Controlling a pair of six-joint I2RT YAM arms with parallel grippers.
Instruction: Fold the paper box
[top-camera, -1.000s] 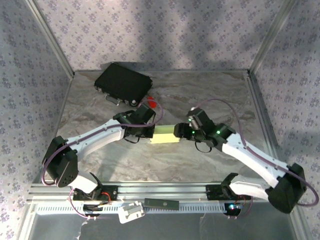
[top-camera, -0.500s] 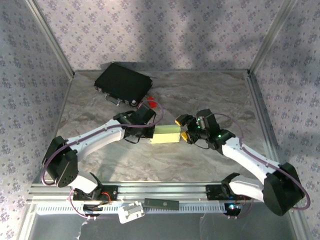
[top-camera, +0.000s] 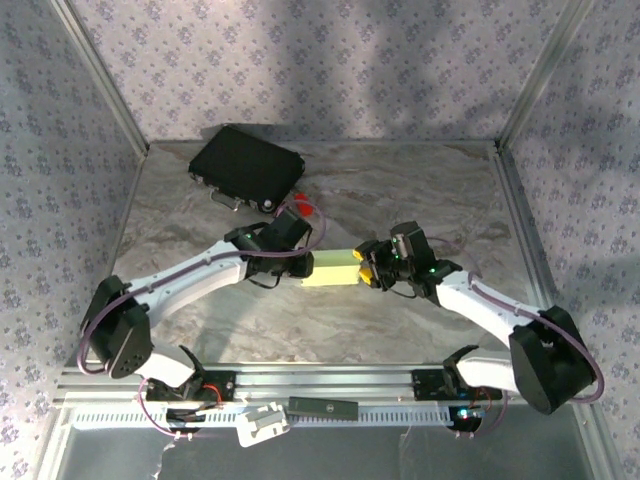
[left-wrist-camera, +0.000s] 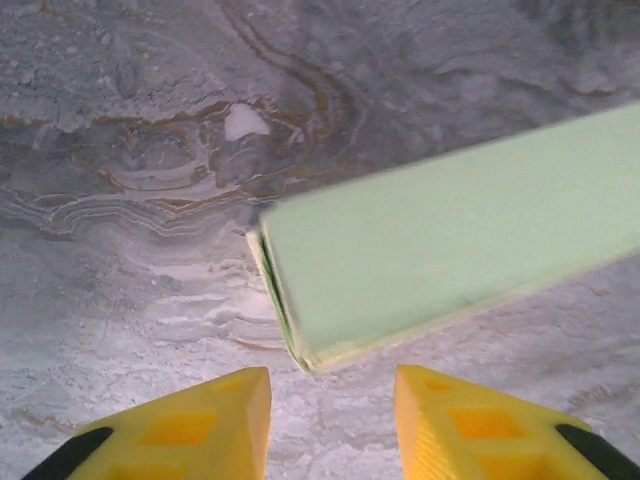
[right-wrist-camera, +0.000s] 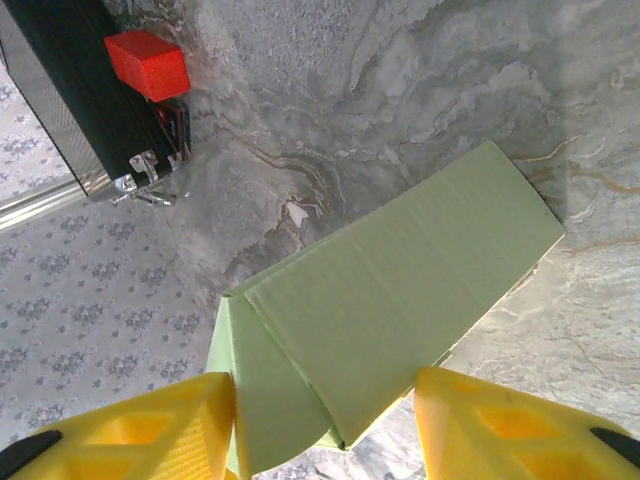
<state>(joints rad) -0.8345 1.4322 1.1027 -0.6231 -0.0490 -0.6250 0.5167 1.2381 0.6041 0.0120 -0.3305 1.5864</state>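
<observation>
Marbled grey bench (top-camera: 330, 320), walled in by patterned panels. Both arms reach in from the near edge and meet near the bench's middle.

Black case (top-camera: 246, 165) lies shut at the far left, close behind the left gripper. The right wrist view catches its latched edge (right-wrist-camera: 60, 90).

Paper box (top-camera: 334, 267): pale green, flat, rectangular. It lies on the bench mid-field between the two grippers, long axis running left to right.

Left gripper (top-camera: 300, 260): jaws open. From the wrist, the yellow fingers (left-wrist-camera: 210, 420) are spread, and the box's left end (left-wrist-camera: 450, 240) lies just ahead of the gap, ungripped.

Right gripper (top-camera: 371, 266): jaws open and wide, straddling the box's other end (right-wrist-camera: 390, 300). Cannot tell whether either finger (right-wrist-camera: 150, 430) is touching it.

Small red block (right-wrist-camera: 147, 63) sits at the case's near edge.
</observation>
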